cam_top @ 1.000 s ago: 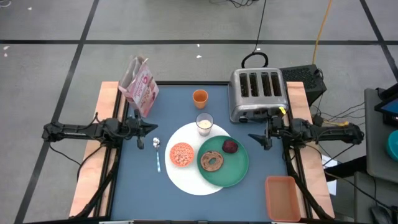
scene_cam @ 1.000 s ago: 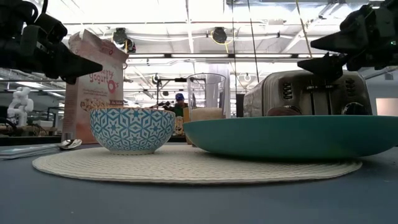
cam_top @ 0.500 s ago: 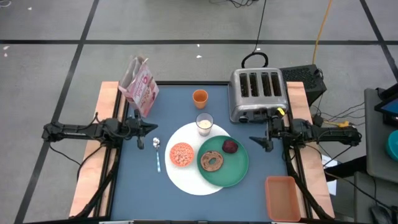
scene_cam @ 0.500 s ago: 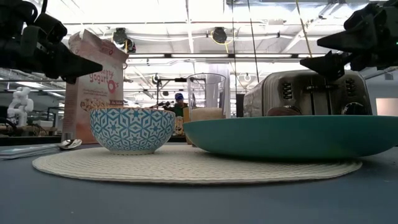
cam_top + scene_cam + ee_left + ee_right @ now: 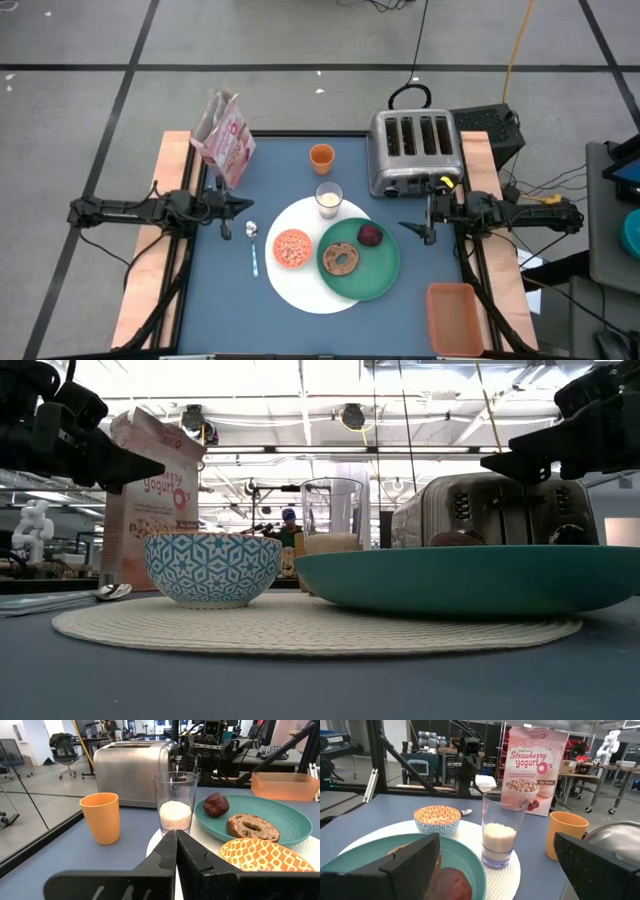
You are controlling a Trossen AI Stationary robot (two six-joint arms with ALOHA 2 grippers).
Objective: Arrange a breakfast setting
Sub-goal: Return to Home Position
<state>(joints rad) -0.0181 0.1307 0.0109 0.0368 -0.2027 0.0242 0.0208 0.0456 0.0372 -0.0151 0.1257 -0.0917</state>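
A large white placemat lies mid-table. On it rest a green plate and a patterned cereal bowl. A brown bagel and a dark red fruit lie on the green plate. The milk glass stands at the white placemat's far rim, with the orange cup beyond it. The blue-handled spoon lies on the table left of the placemat. My left gripper hovers shut at the left edge. My right gripper hovers open at the right edge. Both point level, inward, and hold nothing.
A silver four-slot toaster stands at the far right, close beside my right gripper. A pink cereal box stands at the far left corner. An orange tray sits at the near right. Bare blue tabletop lies near left.
My right gripper has rolled about its own pointing line while staying in place and open. In the low view its two fingers stood one above the other; now they fall nearly into one line. Nothing on the table has moved.
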